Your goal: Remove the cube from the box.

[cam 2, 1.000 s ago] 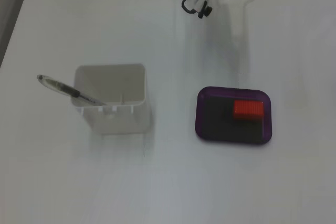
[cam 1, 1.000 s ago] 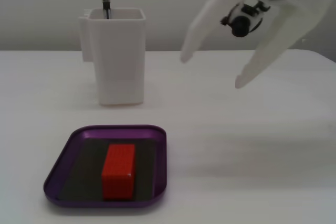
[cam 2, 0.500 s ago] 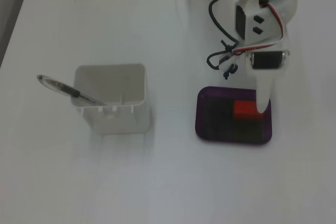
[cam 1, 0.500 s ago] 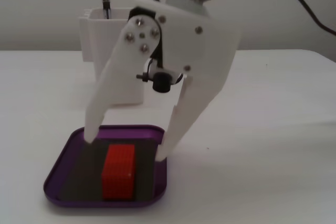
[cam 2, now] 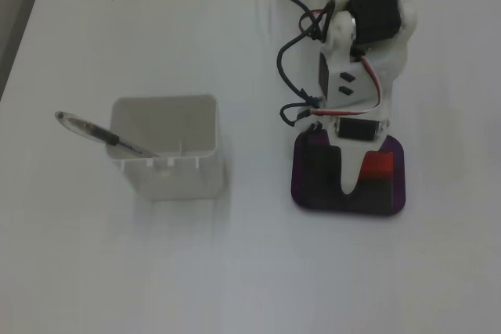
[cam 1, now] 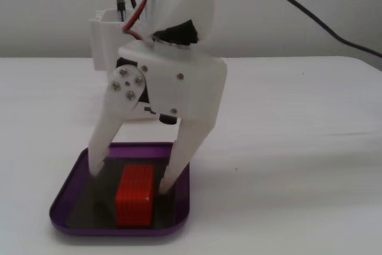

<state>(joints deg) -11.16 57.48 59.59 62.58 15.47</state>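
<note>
Since half a second ago the gripper (cam 1: 125, 183) has dropped lower into the box (cam 1: 62, 204), so that its two white fingers now reach down to the dark floor of the tray on either side of the cube (cam 1: 134, 195). In the low fixed view the jaws stand apart: one fingertip sits near the tray's left rim, clear of the block, while the other comes down just beside the cube's upper right edge; whether that one touches the cube cannot be told. The cube has not moved and lies flat on the tray bottom, toward the near side in this view. From above, the arm's body covers the tray's far edge and part of the block, leaving most of the cube (cam 2: 376, 167) showing red to the right of the one visible finger, inside the box (cam 2: 306, 193), with the gripper (cam 2: 362, 185) reaching well across the tray. A tall white container (cam 2: 164, 146) stands on the table (cam 2: 235, 271) well apart from the tray, with a pen (cam 2: 98, 135) leaning out over its rim. In the low view that container (cam 1: 104, 34) is mostly hidden behind the arm.
</note>
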